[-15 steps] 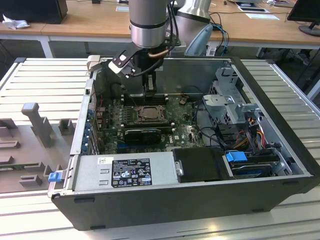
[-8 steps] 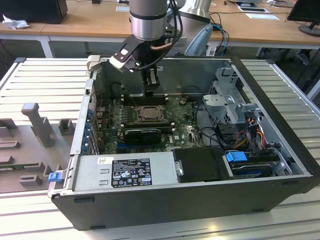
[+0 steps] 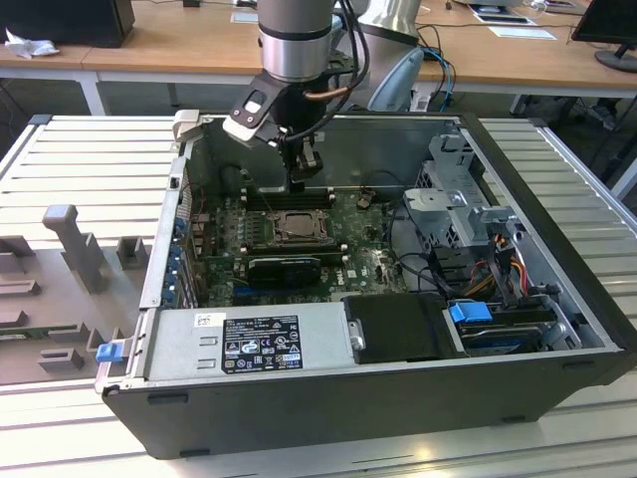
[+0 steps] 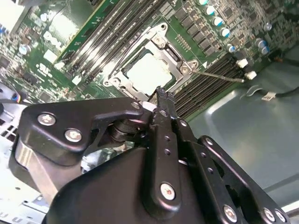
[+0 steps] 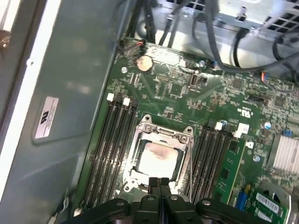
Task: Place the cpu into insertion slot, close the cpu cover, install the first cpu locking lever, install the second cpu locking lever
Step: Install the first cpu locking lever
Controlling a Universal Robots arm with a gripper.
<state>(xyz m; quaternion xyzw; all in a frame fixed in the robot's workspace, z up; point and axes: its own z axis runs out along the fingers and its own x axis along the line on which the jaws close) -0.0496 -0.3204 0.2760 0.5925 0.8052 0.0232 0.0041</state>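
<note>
Your gripper (image 5: 159, 183): jaws pressed together, empty, tips at edge of cpu cover (image 5: 163, 134), likely posed for pushing, not gripping. Cpu (image 5: 156, 157) seated under cover window. Locking lever (image 4: 219, 75) juts free.

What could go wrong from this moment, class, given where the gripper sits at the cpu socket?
1. The shut gripper sits at the edge of the cpu cover; a slip could scrape the cpu or the memory slots alongside.
2. A thin lever juts out over the slots in the second wrist view; if unlatched, the cover may not hold the chip down.
</note>
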